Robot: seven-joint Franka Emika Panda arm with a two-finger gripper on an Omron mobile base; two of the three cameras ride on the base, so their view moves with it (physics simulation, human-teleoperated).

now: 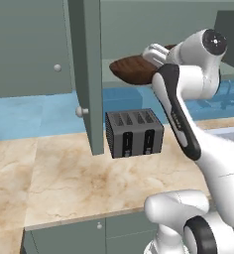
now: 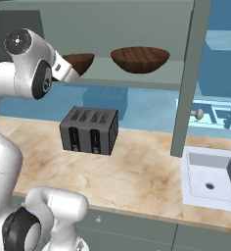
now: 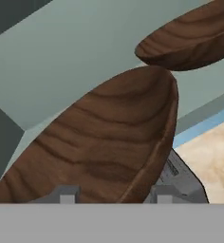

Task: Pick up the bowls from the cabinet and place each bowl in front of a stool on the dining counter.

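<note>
From the left base view we find the white arm reaching up to the pale shelf of the grey-green wall cabinet (image 1: 32, 47), where one shallow round bowl of dark brown wood (image 1: 134, 69) sits; the arm's wrist covers the bowl's right portion, and the gripper itself shows at the bowl's upper right, its fingers reaching onto the rim. The open cabinet door (image 1: 89, 74) stands edge-on and cuts off part of the shelf. Below, a dark grey four-slot toaster (image 1: 134, 133) stands on the beige veined marble worktop (image 1: 64, 183). From the right base view we see two wooden bowls on the shelf: the nearer bowl (image 2: 80, 62) is partly masked by the arm's hand, while the second bowl (image 2: 140, 59) stands clear, apart to its right. A white sink basin (image 2: 210, 179) is cut off at the right edge. In the hand view the nearer bowl's rim lies between the two grey fingertips of the gripper (image 3: 113, 194), one tip inside the bowl and one outside; whether the tips press the wood we cannot tell, as the lower edge crops them. The second bowl is cut off at the upper right.
</note>
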